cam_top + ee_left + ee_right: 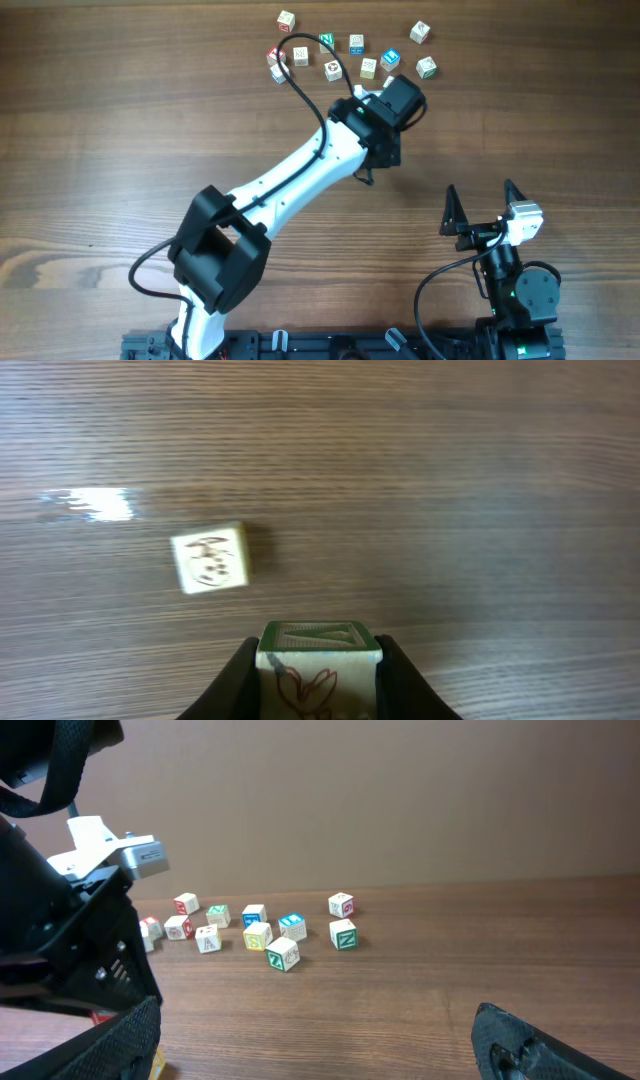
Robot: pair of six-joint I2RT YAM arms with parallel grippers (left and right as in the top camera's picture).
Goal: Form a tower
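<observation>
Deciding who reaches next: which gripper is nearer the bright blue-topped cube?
Left. The left gripper, shut on a green-topped cube, is in the air, short of the blue-topped cube; the right gripper stands open, far back near its base.

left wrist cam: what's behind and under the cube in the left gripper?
Behind the green-topped cube in the left gripper: bare table and one loose dark-marked cube, apart from it. Underneath cannot be seen: the frame cuts it off, and overhead the arm covers it.
</observation>
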